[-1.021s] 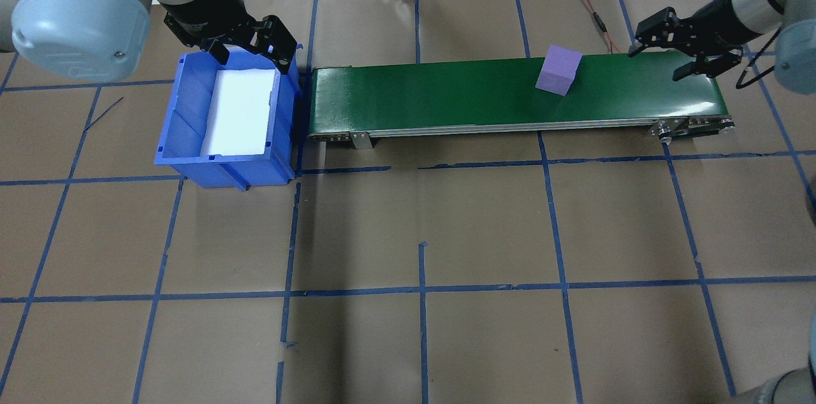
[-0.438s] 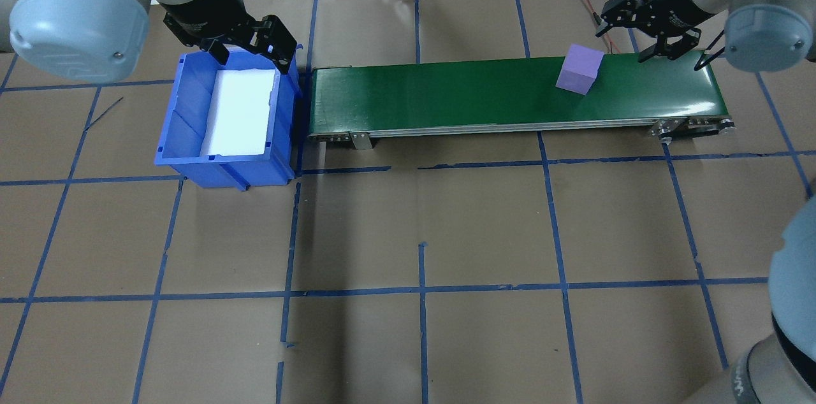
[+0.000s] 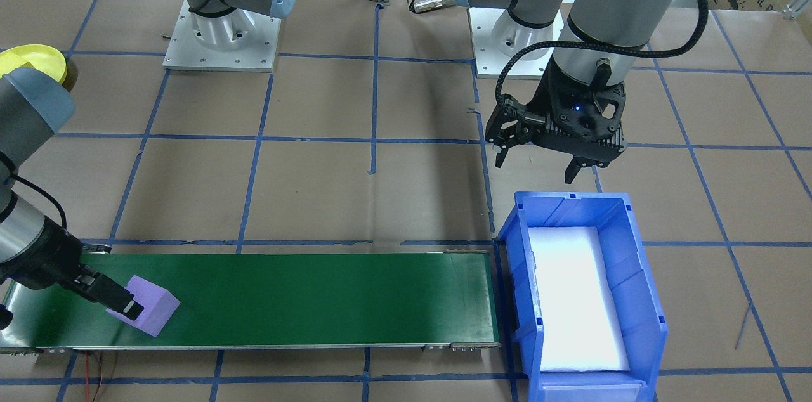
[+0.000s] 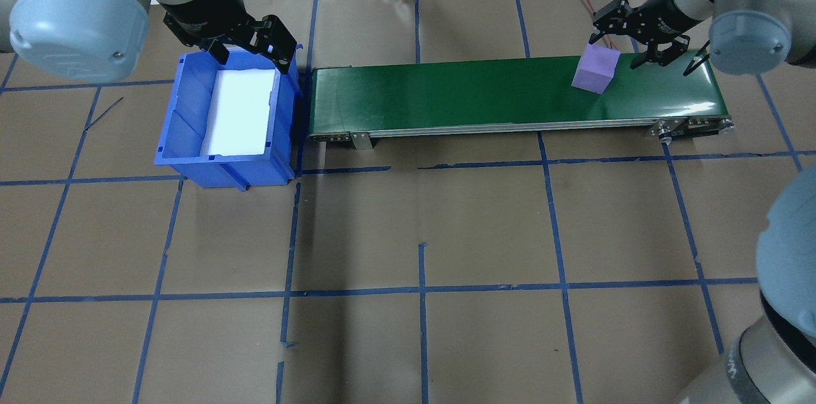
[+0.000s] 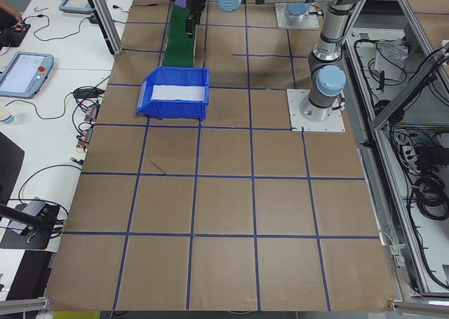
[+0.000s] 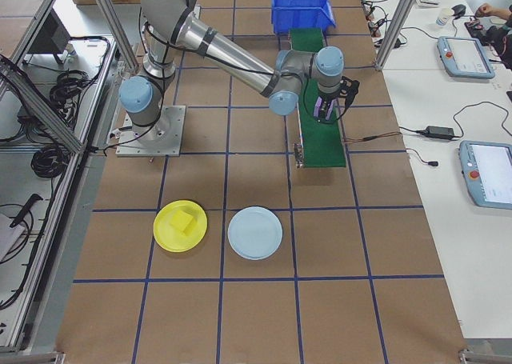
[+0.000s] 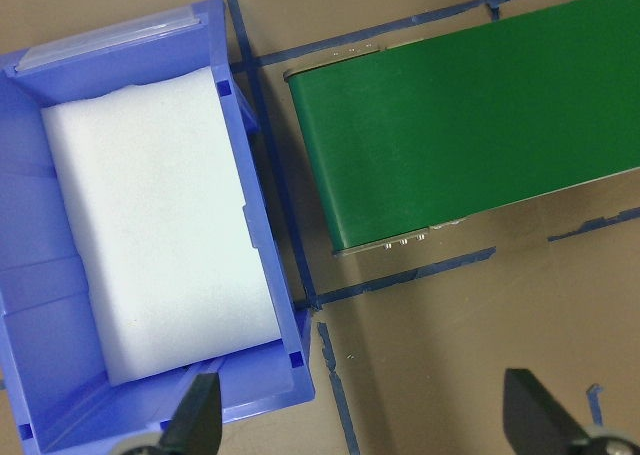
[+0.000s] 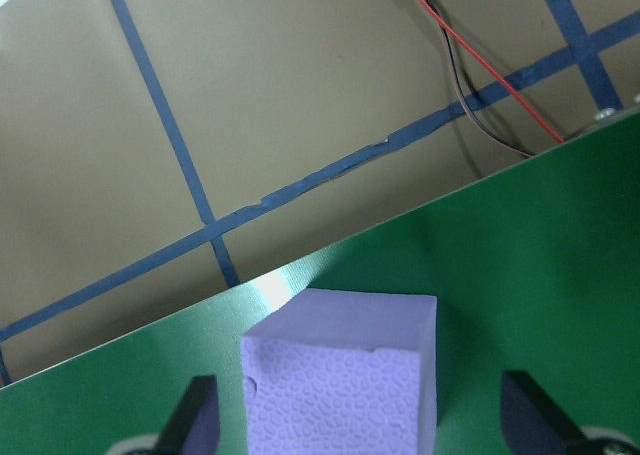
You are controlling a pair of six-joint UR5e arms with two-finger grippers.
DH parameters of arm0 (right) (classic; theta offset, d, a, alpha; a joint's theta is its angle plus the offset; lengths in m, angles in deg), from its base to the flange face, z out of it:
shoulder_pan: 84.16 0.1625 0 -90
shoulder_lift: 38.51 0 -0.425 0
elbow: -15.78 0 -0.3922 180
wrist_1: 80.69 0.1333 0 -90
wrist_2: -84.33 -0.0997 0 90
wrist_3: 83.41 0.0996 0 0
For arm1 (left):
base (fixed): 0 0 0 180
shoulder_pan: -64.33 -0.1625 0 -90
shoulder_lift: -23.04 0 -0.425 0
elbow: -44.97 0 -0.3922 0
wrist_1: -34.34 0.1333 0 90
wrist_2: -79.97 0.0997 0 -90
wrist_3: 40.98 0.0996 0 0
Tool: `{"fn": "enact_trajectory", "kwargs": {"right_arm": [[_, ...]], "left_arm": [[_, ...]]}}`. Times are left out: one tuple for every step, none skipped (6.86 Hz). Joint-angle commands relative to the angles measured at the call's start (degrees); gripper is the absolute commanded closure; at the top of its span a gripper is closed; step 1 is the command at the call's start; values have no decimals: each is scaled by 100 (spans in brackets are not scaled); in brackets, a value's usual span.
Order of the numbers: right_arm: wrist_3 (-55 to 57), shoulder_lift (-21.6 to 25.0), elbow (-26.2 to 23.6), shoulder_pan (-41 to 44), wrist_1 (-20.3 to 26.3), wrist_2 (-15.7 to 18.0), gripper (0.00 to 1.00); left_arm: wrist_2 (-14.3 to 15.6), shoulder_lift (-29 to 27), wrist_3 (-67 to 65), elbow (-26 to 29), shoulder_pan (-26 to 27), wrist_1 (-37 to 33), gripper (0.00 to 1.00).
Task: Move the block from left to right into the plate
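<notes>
Landmark: the green conveyor belt point(image 4: 510, 95).
Block: the purple foam cube point(image 4: 596, 71) lies on the belt near its right end; a second ago it was more toward the middle.
Right gripper point(image 4: 628, 41): fingers spread apart, now around the cube and holding nothing; before, it was nearer the belt's end.
Left gripper point(image 4: 252, 47): fingers apart, above the blue bin point(image 4: 191, 136) at the belt's left end, same place as before.
Plate: the yellow plate point(image 6: 180, 226) lies on the table well apart from the belt, beside a pale blue plate point(image 6: 254, 233).

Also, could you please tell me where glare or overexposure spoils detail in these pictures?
Front-facing view: the white foam in the blue bin is blown out. Right wrist view: a bright glare patch on the green belt behind the purple block. Left wrist view: the foam looks evenly lit.
</notes>
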Motion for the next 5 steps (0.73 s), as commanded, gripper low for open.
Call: {"fn": "enact_trajectory", "kwargs": {"right_arm": [[-193, -274, -42, -6, -348, 389, 2], [-490, -293, -42, -6, -369, 705, 14], [-502, -310, -51, -6, -369, 760, 27], [-580, -258, -59, -14, -351, 795, 53], [-825, -127, -94, -23, -290, 1092, 61]], "left_arm": [[0, 0, 0, 0, 0, 0, 0], [0, 0, 0, 0, 0, 0, 0], [0, 0, 0, 0, 0, 0, 0], [0, 0, 0, 0, 0, 0, 0], [0, 0, 0, 0, 0, 0, 0]]}}
